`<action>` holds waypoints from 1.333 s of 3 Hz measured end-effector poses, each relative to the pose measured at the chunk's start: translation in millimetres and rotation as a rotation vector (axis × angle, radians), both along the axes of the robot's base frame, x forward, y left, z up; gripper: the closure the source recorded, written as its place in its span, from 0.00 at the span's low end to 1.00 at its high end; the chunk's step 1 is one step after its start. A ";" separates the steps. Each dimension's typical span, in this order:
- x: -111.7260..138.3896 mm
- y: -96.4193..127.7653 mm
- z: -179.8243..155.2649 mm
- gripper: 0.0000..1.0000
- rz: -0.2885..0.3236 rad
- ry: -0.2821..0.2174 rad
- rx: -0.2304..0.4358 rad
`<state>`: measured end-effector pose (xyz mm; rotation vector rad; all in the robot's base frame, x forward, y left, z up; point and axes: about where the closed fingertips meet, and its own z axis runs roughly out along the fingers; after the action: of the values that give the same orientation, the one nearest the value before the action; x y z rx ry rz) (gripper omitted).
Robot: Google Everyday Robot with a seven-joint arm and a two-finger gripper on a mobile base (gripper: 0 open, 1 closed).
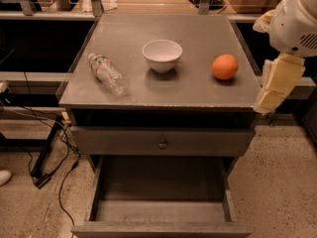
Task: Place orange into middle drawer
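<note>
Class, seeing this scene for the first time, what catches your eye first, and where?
The bright orange sits at the right of the cabinet top, with a white bowl in the middle and a bottle lying on its side at the left. Below, the middle drawer stands open and bare; the robot's cream tool hangs beside the top's right edge.

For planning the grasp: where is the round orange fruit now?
In the camera view, the round orange fruit sits on the grey cabinet top, right side, right of the white bowl; the cream gripper hangs beyond the top's right edge.
</note>
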<state>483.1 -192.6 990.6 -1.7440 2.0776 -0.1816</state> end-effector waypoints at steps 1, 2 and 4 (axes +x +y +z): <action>22.9 -4.6 -12.0 0.00 0.011 -0.005 0.012; 66.1 -4.2 -34.7 0.00 0.043 -0.010 0.021; 77.2 -14.7 -46.5 0.00 0.009 0.019 0.000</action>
<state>560.3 -207.3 944.0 -1.7613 2.0824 -0.1633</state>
